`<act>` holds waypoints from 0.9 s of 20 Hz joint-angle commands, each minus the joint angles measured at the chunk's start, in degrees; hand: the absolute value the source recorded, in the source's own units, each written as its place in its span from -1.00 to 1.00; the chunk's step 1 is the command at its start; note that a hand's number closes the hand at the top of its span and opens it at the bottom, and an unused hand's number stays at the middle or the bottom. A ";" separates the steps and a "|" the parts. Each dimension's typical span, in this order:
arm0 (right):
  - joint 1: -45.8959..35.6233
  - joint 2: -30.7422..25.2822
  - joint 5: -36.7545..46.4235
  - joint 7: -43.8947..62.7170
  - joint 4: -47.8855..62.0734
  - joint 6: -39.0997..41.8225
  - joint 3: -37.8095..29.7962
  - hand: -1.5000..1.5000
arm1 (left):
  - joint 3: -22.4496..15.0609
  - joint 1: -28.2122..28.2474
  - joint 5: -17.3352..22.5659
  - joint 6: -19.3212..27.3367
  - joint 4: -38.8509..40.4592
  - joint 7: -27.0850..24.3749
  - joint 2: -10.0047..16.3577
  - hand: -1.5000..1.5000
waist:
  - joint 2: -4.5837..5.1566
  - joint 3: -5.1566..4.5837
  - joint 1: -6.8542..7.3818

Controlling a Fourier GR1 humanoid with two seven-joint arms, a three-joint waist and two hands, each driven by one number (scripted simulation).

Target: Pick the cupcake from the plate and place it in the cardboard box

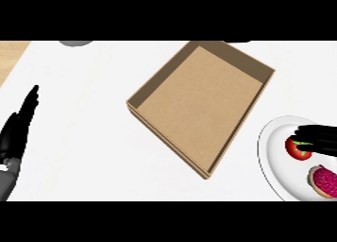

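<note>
Cupcake: tan base, magenta-pink topping; lies on the near part of the white plate, just beside a red fruit with a green stalk; cardboard box open, left of the plate; right hand over the fruit's top, fingers stretched out, holding nothing; left hand resting at the left edge, fingers straight.

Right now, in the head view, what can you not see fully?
- Red round food: the right hand covers part of it, so its kind is unclear.
- Palm of the right hand: beyond the right edge.
- Plate: cut by the right edge.
- Grey object: cut at the top, unidentifiable.
</note>
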 commanded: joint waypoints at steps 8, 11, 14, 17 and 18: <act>-9.59 7.69 9.22 -16.23 17.01 -3.14 6.48 -1.00 | 1.75 -0.45 -1.16 -0.58 0.93 0.70 -0.49 0.00 | -0.35 -0.13 -0.99; -8.35 7.71 9.74 -17.25 18.26 -4.93 7.82 -1.00 | 1.88 0.78 -1.90 -0.08 2.36 -0.75 -1.70 0.00 | -0.47 -0.17 -1.83; -9.54 9.00 9.26 -15.84 17.27 -4.16 8.83 -1.00 | 3.36 3.29 -0.82 -1.15 -0.08 -1.00 -0.25 0.00 | -0.66 -0.18 -1.39; -8.49 5.00 6.98 -21.00 16.21 -3.52 9.28 -1.00 | 2.48 3.00 -1.85 -1.06 0.87 -1.38 -1.19 0.00 | -0.60 -0.21 -2.08; -8.00 5.45 6.82 -21.82 17.65 -5.02 9.62 -1.00 | 2.22 2.20 -2.37 -0.42 -1.04 0.89 -0.87 0.00 | -0.58 -0.13 -1.87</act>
